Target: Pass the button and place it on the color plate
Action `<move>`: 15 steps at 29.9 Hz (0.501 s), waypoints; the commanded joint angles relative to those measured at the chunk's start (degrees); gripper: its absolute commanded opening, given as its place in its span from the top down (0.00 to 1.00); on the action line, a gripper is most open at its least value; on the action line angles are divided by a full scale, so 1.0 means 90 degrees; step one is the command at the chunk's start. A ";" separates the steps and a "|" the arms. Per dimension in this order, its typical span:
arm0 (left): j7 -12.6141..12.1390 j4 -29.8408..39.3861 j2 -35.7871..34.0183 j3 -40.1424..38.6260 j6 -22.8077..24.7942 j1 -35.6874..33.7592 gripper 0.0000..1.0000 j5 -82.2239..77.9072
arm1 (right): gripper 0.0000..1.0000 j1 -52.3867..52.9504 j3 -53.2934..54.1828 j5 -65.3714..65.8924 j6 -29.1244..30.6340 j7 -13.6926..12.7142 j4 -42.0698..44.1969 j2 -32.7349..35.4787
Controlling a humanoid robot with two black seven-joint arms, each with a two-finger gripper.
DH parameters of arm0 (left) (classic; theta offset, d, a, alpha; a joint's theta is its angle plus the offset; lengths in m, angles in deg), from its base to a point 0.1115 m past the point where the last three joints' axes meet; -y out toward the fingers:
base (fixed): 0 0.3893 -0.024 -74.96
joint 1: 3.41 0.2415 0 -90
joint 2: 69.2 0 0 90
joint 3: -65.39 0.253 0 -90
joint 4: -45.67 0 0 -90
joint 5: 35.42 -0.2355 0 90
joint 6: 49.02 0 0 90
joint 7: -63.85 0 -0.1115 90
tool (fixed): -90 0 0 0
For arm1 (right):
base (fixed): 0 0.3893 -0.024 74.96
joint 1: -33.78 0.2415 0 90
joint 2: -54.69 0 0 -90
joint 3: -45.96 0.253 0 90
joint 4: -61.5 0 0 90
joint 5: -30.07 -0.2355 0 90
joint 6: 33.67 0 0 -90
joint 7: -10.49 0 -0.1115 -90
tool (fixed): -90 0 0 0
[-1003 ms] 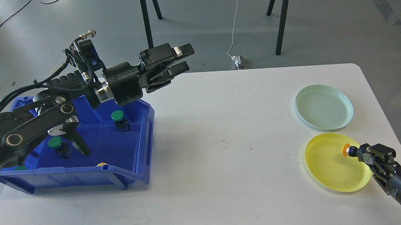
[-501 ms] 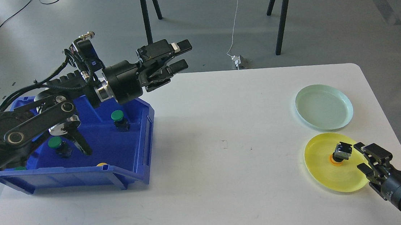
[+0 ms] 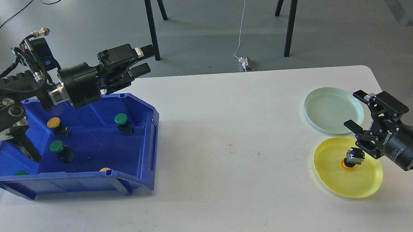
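Note:
A button with an orange cap (image 3: 352, 158) lies cap-down on the yellow plate (image 3: 347, 184) at the right front. My right gripper (image 3: 355, 112) is open and empty, raised above the gap between the yellow plate and the pale green plate (image 3: 331, 110). My left gripper (image 3: 145, 59) is open and empty, above the back rim of the blue bin (image 3: 140, 144). In the bin are two green-capped buttons (image 3: 121, 120) (image 3: 57, 147) and a yellow-capped one (image 3: 54, 123); other caps peek over the front wall.
The white table (image 3: 231, 147) carries the bin at the left and the two plates at the right. Black stand legs (image 3: 291, 11) stand on the floor behind the table. A cable and a plug lie on the floor beyond the far edge.
My right gripper let go of the orange button onto the yellow plate, then lifted up and back. My left arm drew back to the left, uncovering the bin.

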 commanded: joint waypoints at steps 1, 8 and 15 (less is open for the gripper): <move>0.0000 0.0004 -0.0785 0.0013 0.0063 -0.0253 0.16 -0.1273 | 0.02 0.0142 0.0694 -0.0795 0.1029 -0.0005 0.0067 -0.0198; 0.0000 -0.0259 -0.1138 0.0101 0.0063 -0.0195 0.16 -0.4720 | 0.02 0.0679 0.0744 -0.1119 0.1246 -0.0093 0.0214 -0.0463; 0.0000 -0.1312 -0.0554 0.0423 0.0063 0.0157 0.22 -0.6160 | 0.02 0.0631 0.0705 -0.1129 0.1285 -0.0093 0.0311 -0.0600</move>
